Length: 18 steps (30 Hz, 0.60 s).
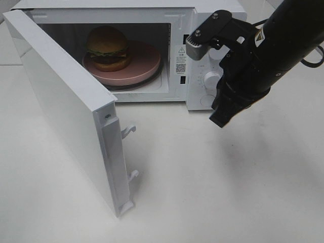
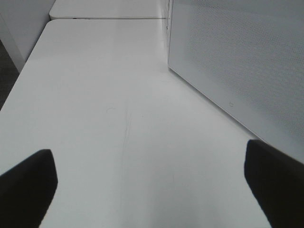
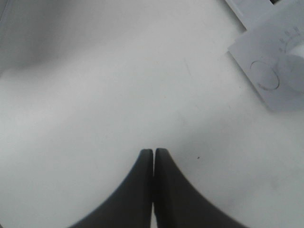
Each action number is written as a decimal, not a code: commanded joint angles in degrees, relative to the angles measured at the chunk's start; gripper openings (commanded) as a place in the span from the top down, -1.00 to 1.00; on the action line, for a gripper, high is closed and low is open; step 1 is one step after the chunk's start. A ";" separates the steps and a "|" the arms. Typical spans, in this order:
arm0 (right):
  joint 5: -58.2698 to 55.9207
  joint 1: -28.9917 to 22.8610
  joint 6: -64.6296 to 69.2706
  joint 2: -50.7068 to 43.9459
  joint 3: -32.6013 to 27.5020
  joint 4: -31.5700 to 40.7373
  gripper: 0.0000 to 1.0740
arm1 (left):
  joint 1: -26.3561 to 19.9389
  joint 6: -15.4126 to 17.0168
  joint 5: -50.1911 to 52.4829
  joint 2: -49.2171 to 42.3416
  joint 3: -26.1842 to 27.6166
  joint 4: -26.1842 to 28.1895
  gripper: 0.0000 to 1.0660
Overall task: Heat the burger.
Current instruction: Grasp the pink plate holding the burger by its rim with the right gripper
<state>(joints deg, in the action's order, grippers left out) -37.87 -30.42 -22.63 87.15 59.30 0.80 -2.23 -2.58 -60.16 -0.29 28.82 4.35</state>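
The burger (image 1: 106, 48), golden bun with green lettuce and dark patty, sits on a pink round plate (image 1: 139, 66) inside the open white microwave (image 1: 202, 10). The microwave door (image 1: 66, 106) swings out toward the front left. My right gripper (image 1: 220, 121) hangs above the table in front of the control panel, fingers pressed together with nothing between them; the right wrist view shows the same right gripper (image 3: 153, 153) over bare table. My left gripper (image 2: 151, 173) is open and empty, its fingers (image 2: 28, 183) wide apart, next to the microwave's perforated open door (image 2: 237, 57). The left arm is out of the exterior view.
The control panel with its knob (image 1: 210, 79) is at the microwave's right front, just behind my right gripper; the knob (image 3: 294, 71) also shows in the right wrist view. White tabletop (image 1: 212, 192) stretches in front. Door latch hooks (image 1: 129, 130) stick out from the door's edge.
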 commanded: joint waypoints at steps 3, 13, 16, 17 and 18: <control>-4.35 0.23 -22.29 -0.40 0.92 -0.40 1.00 | -0.11 0.23 0.74 -1.09 -0.17 -0.17 -0.87; -4.87 0.23 -46.87 -0.40 0.92 -0.80 0.96 | -0.11 0.23 0.74 -1.09 -0.17 -0.17 -0.87; -4.76 0.23 -50.99 -0.40 0.92 -4.35 0.90 | -0.11 0.23 0.74 -1.09 -0.17 -0.17 -0.87; -4.76 0.23 -51.39 -0.40 0.92 -5.50 0.88 | -0.11 0.23 0.74 -1.09 -0.17 -0.17 -0.87; -4.76 0.23 -51.39 -0.40 0.92 -5.50 0.88 | -0.11 0.23 0.74 -1.09 -0.17 -0.17 -0.87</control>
<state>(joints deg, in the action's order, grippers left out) -42.34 -30.42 -72.36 87.15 59.82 -4.07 -2.23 -2.58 -60.16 -0.29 28.82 4.35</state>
